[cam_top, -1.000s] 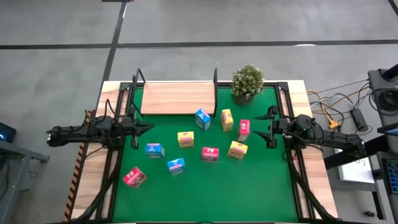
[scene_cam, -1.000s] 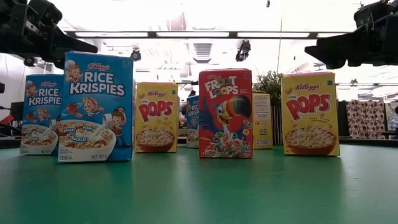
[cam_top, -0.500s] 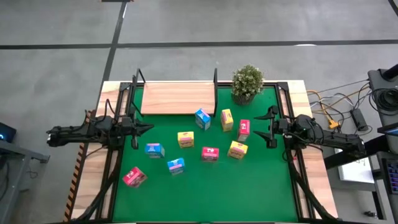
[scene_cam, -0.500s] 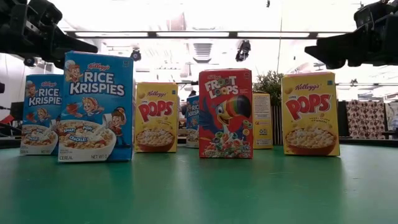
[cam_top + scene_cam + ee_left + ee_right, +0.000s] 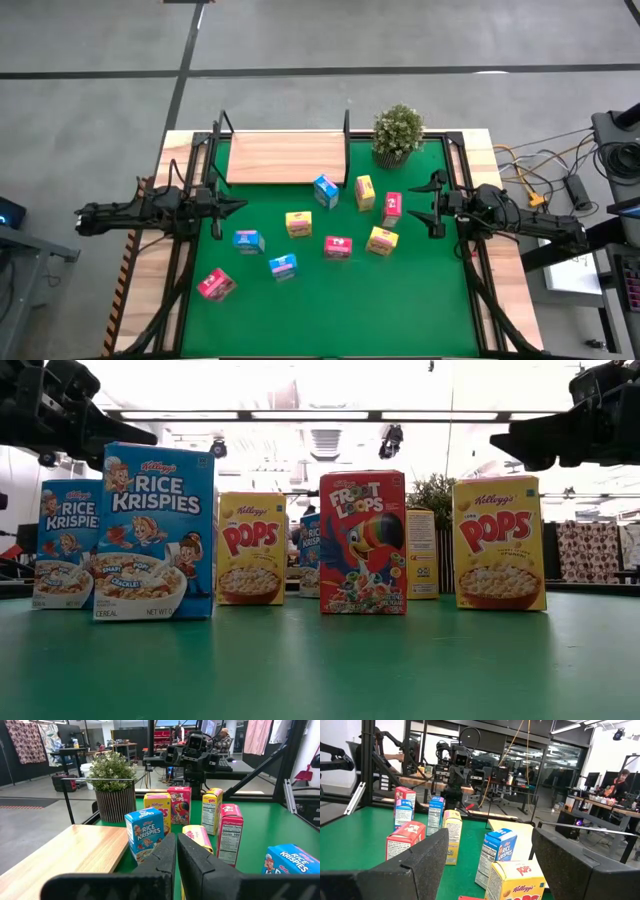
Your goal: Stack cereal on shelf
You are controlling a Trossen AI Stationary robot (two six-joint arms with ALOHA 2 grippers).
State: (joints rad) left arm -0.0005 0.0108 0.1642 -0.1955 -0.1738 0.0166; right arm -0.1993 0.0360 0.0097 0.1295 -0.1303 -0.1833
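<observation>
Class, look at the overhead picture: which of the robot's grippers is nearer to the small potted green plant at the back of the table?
Right. The open right gripper hovers near the mat's right edge, just in front of the small potted green plant. The shut left gripper sits across the table, at the mat's left edge.

Two wide-apart black jaws frame small cardboard cereal boxes standing on the green tabletop (image 5: 355,835): a yellow Pops box (image 5: 516,881) nearest, a blue Rice Krispies box (image 5: 496,856) behind it, and a pink-red box (image 5: 404,841) beside them.

Your high view: straight down over green-matted surface (image 5: 400,300). Low view: mat level, close. Wrist views face each other across small printed cereal boxes (image 5: 298,223).
</observation>
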